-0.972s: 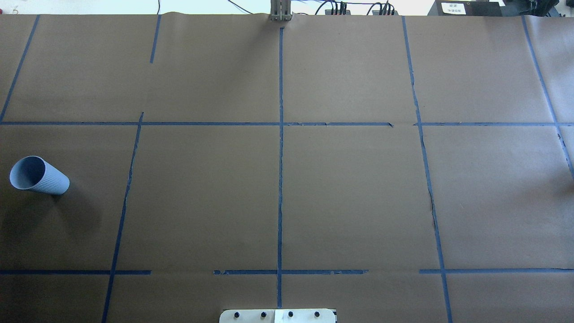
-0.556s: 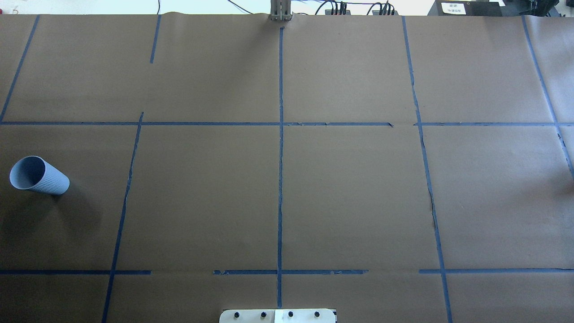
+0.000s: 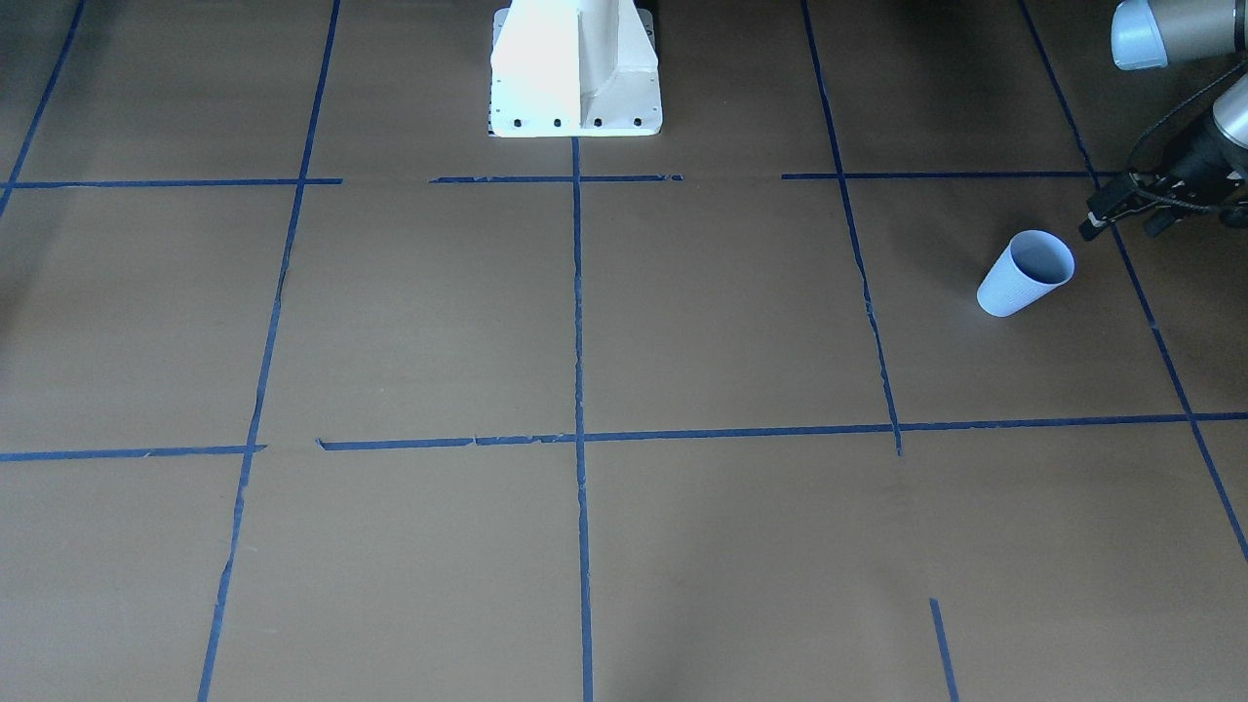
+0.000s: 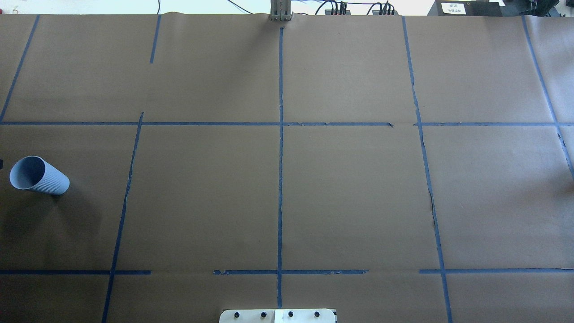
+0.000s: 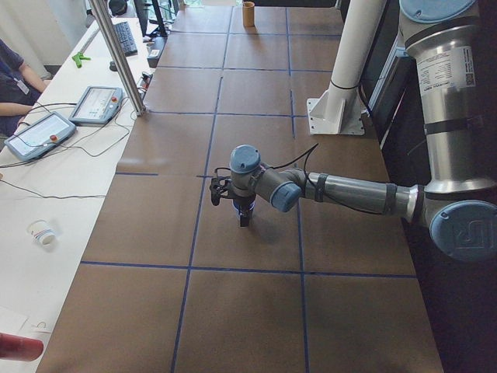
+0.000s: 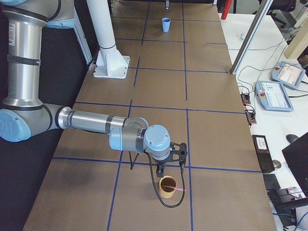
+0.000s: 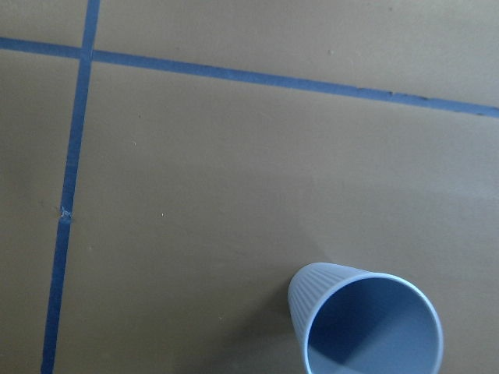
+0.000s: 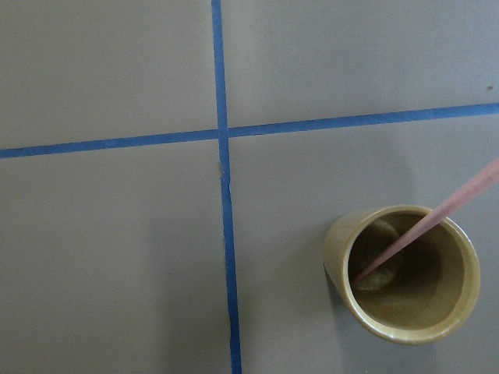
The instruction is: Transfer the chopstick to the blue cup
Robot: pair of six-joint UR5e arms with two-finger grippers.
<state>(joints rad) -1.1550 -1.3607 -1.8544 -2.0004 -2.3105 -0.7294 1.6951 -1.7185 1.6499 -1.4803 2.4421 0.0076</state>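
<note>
Chopstick [image 8: 427, 222] stands in a tan cup [image 8: 401, 274] at the robot's right end of the table [image 4: 358, 202]. Its lower end rests on the cup's floor, and its shaft leans across the mouth and out over the rim. The right gripper [image 6: 162, 169] hangs above and just beside this cup without touching the stick. Only the side view shows it, and its jaws are wide open.

Blue cup [image 3: 1026, 273] stands upright at the opposite end, well apart from the tan cup, with its mouth open and nothing inside. The left gripper [image 5: 243, 219] hangs near its rim, toward the table's end. Its jaws are wide open too, and nothing is seen held in them.

Surroundings: brown paper covering crossed by blue tape lines [image 4: 280, 179]. The white pedestal base [image 3: 575, 68] stands at the robot's edge, midway between the two cups. Two teach pendants [image 6: 274, 96] lie on the side bench, off the work surface.
</note>
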